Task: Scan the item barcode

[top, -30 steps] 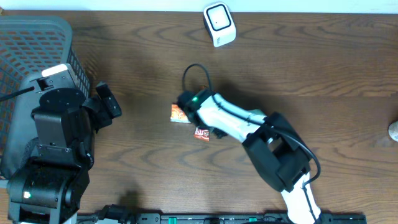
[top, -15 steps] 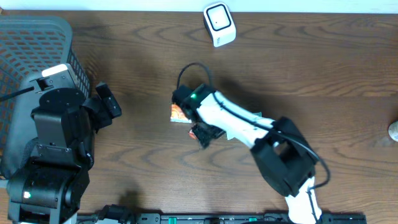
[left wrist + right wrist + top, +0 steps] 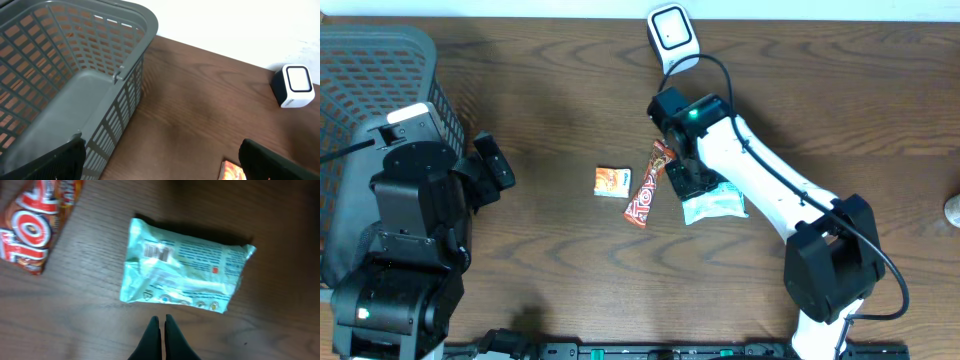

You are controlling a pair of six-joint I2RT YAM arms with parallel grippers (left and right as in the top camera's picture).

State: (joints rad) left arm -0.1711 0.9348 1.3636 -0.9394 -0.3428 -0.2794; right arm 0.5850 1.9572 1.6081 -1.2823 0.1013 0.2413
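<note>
On the wooden surface (image 3: 550,100) the mint packet (image 3: 185,272) lay loose before the right gripper (image 3: 161,325), jaws shut empty (left gripper (image 3: 160,165) wide); we judged a descent would merely shove it.

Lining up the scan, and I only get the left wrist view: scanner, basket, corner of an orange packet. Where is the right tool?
Observer: The right tool is shut and empty, its tips just short of a pale green packet.
Operator: Any barcode showing on it?
Observer: Yes, a barcode faces up near the packet's left end in the right wrist view.
Operator: Anything else close by?
Observer: A red snack bar lies between that packet and the orange packet.
</note>
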